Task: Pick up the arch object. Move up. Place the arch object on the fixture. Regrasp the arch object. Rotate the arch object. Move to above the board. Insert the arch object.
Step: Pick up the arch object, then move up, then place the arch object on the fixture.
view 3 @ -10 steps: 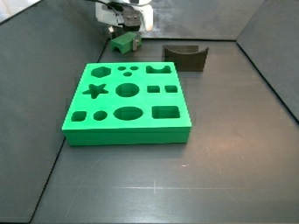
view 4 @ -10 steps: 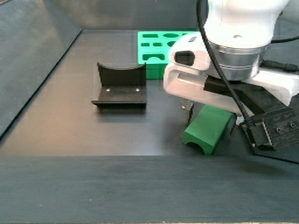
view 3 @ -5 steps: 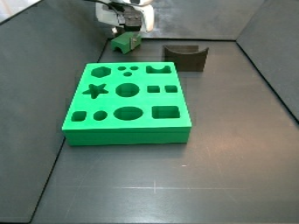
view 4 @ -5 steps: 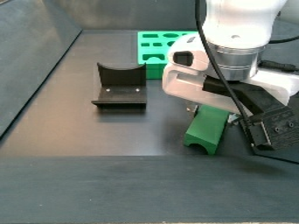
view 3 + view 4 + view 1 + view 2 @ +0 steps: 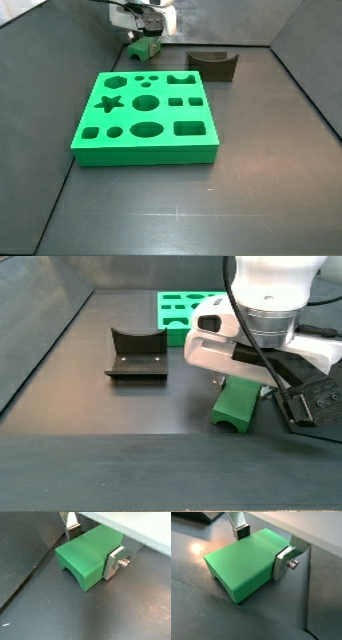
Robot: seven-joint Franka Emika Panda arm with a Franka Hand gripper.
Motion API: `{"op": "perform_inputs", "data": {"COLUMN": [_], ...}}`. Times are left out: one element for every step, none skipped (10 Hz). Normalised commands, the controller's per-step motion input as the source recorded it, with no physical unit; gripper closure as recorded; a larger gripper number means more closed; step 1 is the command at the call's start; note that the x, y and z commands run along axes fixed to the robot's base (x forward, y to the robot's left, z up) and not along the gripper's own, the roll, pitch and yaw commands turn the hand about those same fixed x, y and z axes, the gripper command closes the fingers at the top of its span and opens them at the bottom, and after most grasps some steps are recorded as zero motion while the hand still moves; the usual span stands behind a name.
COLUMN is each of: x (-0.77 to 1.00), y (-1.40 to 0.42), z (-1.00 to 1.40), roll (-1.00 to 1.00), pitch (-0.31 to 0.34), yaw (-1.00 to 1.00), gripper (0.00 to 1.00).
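end effector clamped on the arch object, silver fingers pressed on both its sides. arch object sits low at the dark floor, beside the fixture, beyond the board.

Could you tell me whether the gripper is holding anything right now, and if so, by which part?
The gripper is shut on the arch object, its fingers clamping its two long side faces.

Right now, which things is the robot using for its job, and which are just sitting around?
For the job:
arch object, between the gripper fingers
fixture
board

Just sitting around:
nothing else shows on the dark floor
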Motion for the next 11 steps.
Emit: {"op": "perform_inputs", "data": {"x": [0.0, 0.0, 0.0, -0.03, -0.02, -0.01, -0.01, -0.01, 0.0, 0.01, -0.01], "y": [0.0, 0.0, -0.01, -0.02, -0.03, -0.01, -0.01, -0.01, 0.0, 0.0, 0.0], "z": [0.0, 0.83, 0.83, 0.72, 0.58, 0.47, 0.4, 0.27, 1.0, 1.0, 1.0], "roll": [0.0, 0.0, 0.0, 0.01, 0.03, 0.06, 0.07, 0.08, 0.0, -0.02, -0.01], "pitch": [0.0, 0.0, 0.004, 0.038, 0.069, 0.097, 0.113, 0.133, 0.0, -0.032, 0.001], "yaw": [0.0, 0.0, 0.02, 0.02, 0.0, 0.0, 0.0, 0.01, 0.0, -0.01, -0.01], "gripper": [1.0, 1.0, 1.0, 1.0, 1.0, 1.0, 1.0, 1.0, 1.0, 1.0, 1.0]}}
